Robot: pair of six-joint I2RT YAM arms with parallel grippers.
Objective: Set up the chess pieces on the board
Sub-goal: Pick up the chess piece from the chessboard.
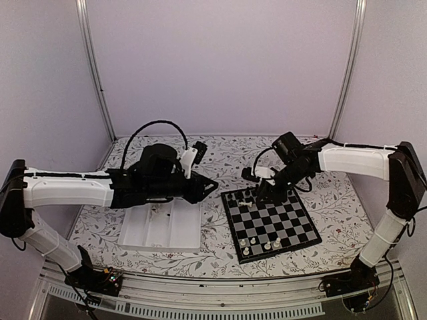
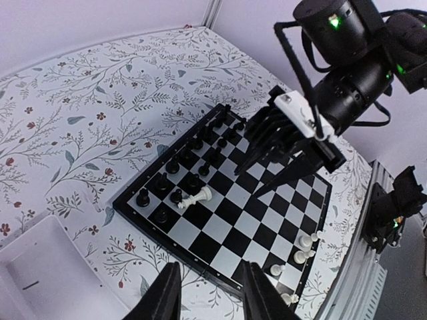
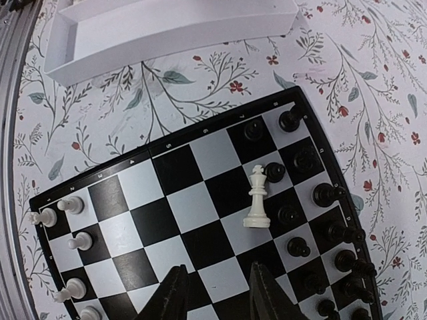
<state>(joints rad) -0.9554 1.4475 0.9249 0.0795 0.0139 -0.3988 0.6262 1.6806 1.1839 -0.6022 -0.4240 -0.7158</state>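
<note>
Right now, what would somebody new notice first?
A cream-white chess piece lies tipped over among the black chess pieces at one end of the small black-and-grey checked board. The right arm's black end effector hangs over that board, open and empty.

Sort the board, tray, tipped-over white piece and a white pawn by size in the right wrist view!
1. board
2. tray, cut off, so unsure
3. tipped-over white piece
4. white pawn
</note>
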